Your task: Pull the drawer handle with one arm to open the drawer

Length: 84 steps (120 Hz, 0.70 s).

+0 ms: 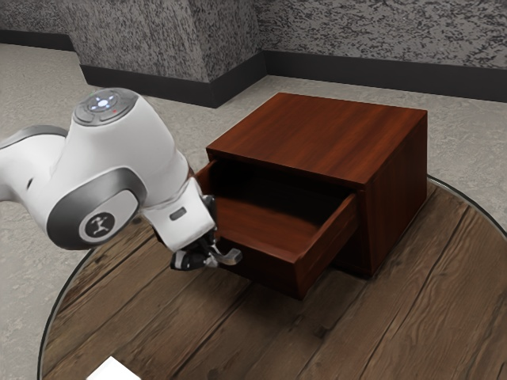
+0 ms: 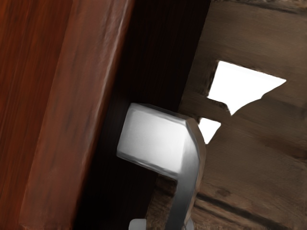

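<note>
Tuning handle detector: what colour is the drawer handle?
The handle is light silver-grey, metallic-looking; it shows best in the wrist view.

the dark reddish-brown wooden drawer (image 1: 329, 237) stands slid well out, open at the top, on the round table. a silver metal handle (image 1: 230, 255), squared and angular, juts from the drawer front (image 2: 62, 120).

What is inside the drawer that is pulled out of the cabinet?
The drawer shows a bare wooden floor in its pulled-out part; no object lies there. Its rear part sits under the cabinet top, in dark shadow, so what may lie there cannot be seen.
</note>
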Available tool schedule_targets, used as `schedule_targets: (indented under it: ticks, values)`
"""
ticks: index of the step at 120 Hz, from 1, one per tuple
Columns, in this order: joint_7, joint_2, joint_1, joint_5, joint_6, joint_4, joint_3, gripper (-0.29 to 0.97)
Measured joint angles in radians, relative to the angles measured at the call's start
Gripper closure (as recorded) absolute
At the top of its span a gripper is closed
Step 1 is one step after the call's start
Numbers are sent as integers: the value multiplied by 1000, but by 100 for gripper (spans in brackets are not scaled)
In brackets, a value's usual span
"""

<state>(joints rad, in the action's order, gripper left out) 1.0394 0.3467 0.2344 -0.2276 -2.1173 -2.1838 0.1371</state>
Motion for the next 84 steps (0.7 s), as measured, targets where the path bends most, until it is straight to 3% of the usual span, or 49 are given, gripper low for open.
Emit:
schedule_targets:
  ticks: [10, 21, 35, 40, 45, 52, 60, 69, 84]
  values:
    - [-6, 51, -12, -2, -4, -51, 0, 75]
    - [-9, 91, -15, 2, -2, -92, 0, 55]
    - [-3, 100, -17, 18, 11, -98, 0, 41]
    - [-1, 102, -17, 23, 16, -88, -2, 43]
    - [1, 105, -17, 24, 22, -67, -6, 53]
    - [-1, 109, -13, 20, 47, 17, -27, 62]
    - [-3, 87, -13, 34, 141, 245, -80, 62]
    - [-28, -3, -99, 82, 318, 511, -97, 46]
    - [-90, -50, -176, 172, 507, 604, -81, 25]
